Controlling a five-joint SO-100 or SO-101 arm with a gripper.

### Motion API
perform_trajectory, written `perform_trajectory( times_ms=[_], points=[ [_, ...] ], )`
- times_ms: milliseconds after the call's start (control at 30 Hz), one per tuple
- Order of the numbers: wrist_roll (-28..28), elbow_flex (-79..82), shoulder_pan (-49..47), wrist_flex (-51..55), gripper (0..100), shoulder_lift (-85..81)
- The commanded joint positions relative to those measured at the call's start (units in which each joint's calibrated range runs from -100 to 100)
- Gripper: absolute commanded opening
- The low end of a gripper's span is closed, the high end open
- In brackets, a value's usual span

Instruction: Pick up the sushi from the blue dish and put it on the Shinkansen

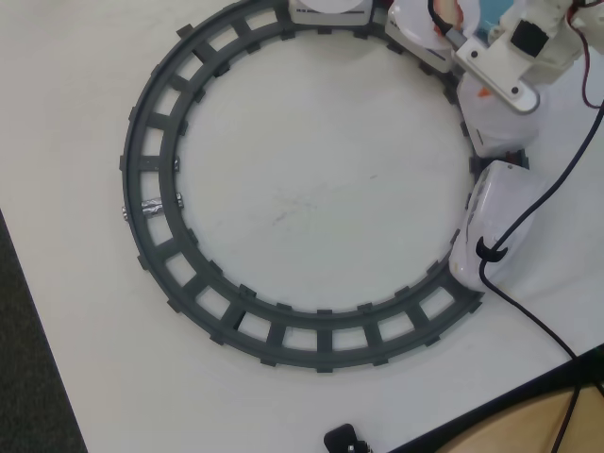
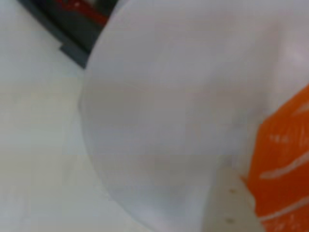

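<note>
The white two-finger gripper hangs over a train car at the upper right of the grey circular plastic track in the overhead view; whether its jaws are apart or clamped I cannot tell, since the arm's body covers them. A sliver of the bright orange toy salmon sushi shows beneath it. In the wrist view the sushi, orange with thin white stripes, fills the lower right, close over a round white plate, blurred by nearness. The white toy Shinkansen sits on the track's right side, nose toward the lower left, a black cable draped over it. A corner of the light-blue dish peeks out beyond the track's top edge, mostly hidden by the arm. Everything rests on a plain white table; dark floor borders it left of the track.
</note>
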Motion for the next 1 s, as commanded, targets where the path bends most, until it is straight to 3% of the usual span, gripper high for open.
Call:
perform_trajectory(
  times_ms=[0,367,967],
  points=[
    [0.2,2.5,-1.3,-0.5,7,0.0],
    [-0.3,4.4,-7.4,-0.5,26,-2.0],
    [0.2,16.7,-7.6,0.7,28,-25.6]
  ],
)
